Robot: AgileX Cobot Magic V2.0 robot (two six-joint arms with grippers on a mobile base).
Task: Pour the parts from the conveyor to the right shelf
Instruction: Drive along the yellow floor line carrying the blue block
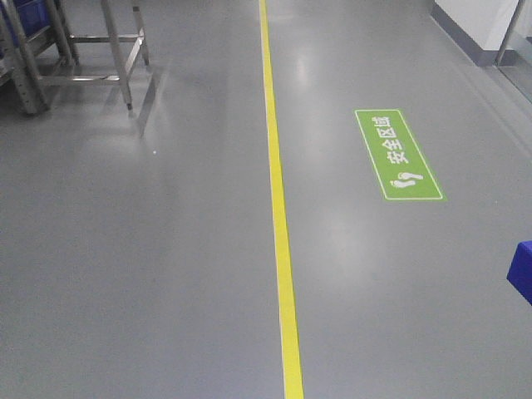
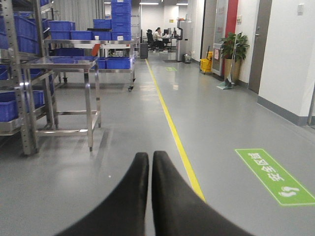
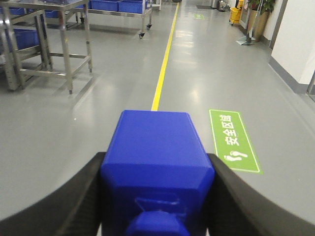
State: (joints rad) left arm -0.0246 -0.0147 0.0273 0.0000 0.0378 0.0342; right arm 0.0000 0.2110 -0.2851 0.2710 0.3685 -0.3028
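Now, part (image 3: 155, 147): you hold it pinched in the right jaws, long axis pointing ahead.
Left jaws: pressed together, empty.
Shelf rack (image 2: 19, 73): forward-left of the part, well apart.

Part (image 3: 156, 152) bright blue. Floor (image 1: 150, 274) grey; stripe (image 1: 281, 249) yellow; floor sign (image 1: 399, 155) green, white characters, 2 o'clock. Bins (image 2: 61, 25) blue.

Glossy grey floor (image 1: 150, 249), yellow line (image 1: 281, 249), green floor sign (image 1: 398, 155), white wall (image 2: 285, 59).
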